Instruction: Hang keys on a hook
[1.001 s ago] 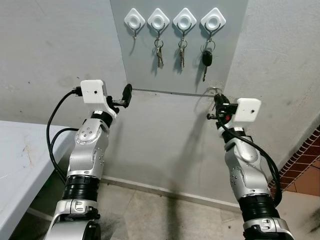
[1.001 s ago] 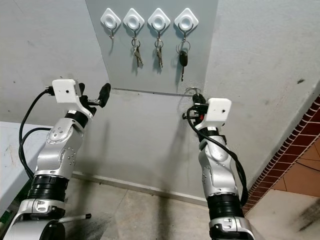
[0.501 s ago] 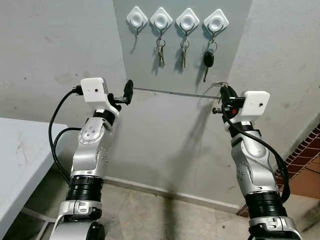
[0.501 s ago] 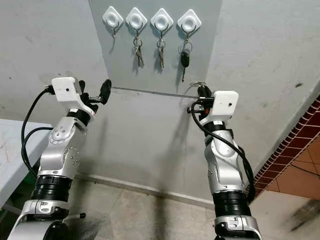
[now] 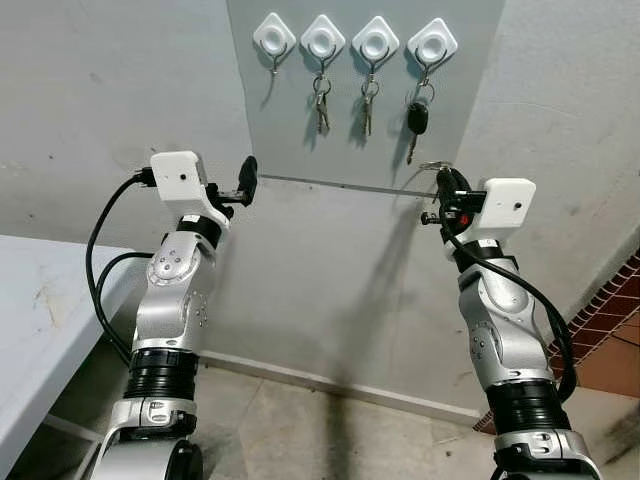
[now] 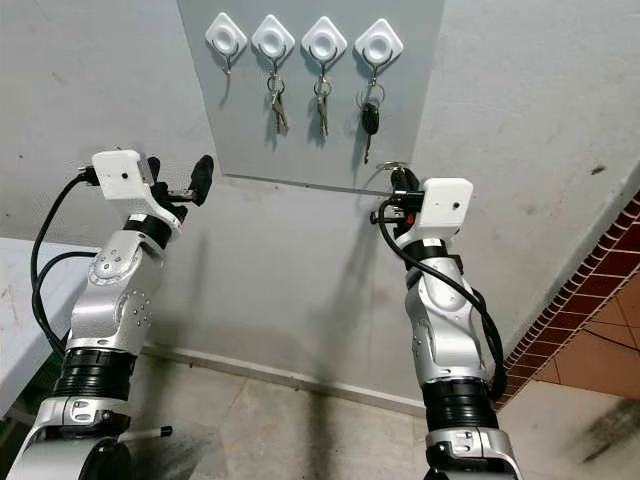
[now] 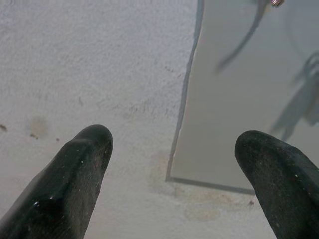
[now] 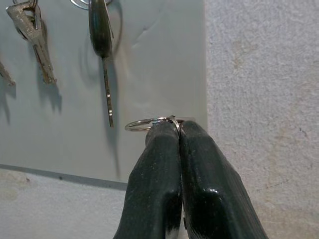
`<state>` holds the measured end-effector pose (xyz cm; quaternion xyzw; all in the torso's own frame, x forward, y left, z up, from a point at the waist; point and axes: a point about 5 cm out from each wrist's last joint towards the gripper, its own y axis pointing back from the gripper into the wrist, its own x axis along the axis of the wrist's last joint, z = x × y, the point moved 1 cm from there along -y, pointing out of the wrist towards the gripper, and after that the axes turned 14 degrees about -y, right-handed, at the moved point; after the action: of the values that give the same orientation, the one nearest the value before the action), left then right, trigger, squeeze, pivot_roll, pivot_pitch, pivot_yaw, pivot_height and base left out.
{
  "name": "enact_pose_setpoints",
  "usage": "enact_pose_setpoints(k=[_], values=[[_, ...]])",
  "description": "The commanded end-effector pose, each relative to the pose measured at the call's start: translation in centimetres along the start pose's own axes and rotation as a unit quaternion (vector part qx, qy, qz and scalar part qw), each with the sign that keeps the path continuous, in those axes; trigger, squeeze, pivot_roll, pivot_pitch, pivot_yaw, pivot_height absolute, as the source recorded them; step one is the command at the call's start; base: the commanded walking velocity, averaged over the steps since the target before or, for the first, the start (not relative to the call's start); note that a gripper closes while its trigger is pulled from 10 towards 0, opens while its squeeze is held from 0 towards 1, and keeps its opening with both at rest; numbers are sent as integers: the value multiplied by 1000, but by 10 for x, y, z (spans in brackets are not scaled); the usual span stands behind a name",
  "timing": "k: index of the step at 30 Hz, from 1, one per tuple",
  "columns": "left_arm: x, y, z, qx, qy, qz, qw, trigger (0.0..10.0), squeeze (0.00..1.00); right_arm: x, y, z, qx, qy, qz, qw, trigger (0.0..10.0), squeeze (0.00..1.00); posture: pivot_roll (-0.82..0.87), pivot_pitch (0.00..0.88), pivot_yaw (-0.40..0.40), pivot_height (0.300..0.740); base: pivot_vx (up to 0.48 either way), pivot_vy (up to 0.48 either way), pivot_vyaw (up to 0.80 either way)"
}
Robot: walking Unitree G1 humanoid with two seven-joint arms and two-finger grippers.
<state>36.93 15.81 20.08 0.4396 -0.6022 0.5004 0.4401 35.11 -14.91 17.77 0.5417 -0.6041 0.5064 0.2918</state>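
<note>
Four white diamond hooks sit in a row on a grey wall panel (image 5: 290, 140). The leftmost hook (image 5: 273, 36) is bare. The two middle hooks carry silver keys (image 5: 320, 100), and the rightmost holds a black car key (image 5: 416, 118). My right gripper (image 5: 444, 180) is raised below and a little right of the car key, near the panel's lower right corner, shut on a thin metal key ring (image 8: 147, 123). The ring sticks out at the fingertips (image 8: 167, 137); whatever hangs from it is hidden. My left gripper (image 5: 246, 182) is open and holds nothing, at the panel's lower left corner (image 7: 169, 177).
A pale table (image 5: 40, 320) stands at the left beside my left arm. The rough grey wall (image 5: 100, 90) surrounds the panel. Red brick tiling (image 5: 610, 345) shows at the lower right, and the concrete floor (image 5: 330, 440) lies below.
My right gripper rose with the ring toward the panel's lower right corner, then eased slightly left. My left arm drew a little to the left. The camera also shifted slightly.
</note>
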Motion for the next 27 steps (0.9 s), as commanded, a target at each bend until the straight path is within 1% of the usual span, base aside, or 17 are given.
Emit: enact_pose_setpoints(k=[1,7,10,12,19,26,27], values=[[5,-4,-1,0,-4,6,1000,10000,0,6,-5,-4,6,2,12,1000,10000,0,-10,0,57,740,0,0,0],[3,-4,0,4,3,3,1000,10000,0,7,-2,-2,12,9,7,1000,10000,0,-13,0,44,740,0,0,0],[1,-2,1,6,5,1,1000,10000,0,2,2,-5,41,25,-18,999,10000,0,-11,0,35,740,0,0,0],[1,-1,1,6,6,1,1000,10000,0,-1,4,-4,42,26,-26,998,10000,0,-10,0,32,740,0,0,0],[-2,4,2,7,10,1,1000,10000,0,6,13,-2,49,30,-15,998,10000,0,-20,0,25,740,0,0,0],[-3,3,5,1,13,-2,1000,10000,0,8,12,2,43,34,-13,998,10000,0,-29,0,31,740,0,0,0],[-3,2,5,0,12,-2,1000,10000,0,8,12,2,43,34,-12,998,10000,0,-38,0,45,740,0,0,0]])
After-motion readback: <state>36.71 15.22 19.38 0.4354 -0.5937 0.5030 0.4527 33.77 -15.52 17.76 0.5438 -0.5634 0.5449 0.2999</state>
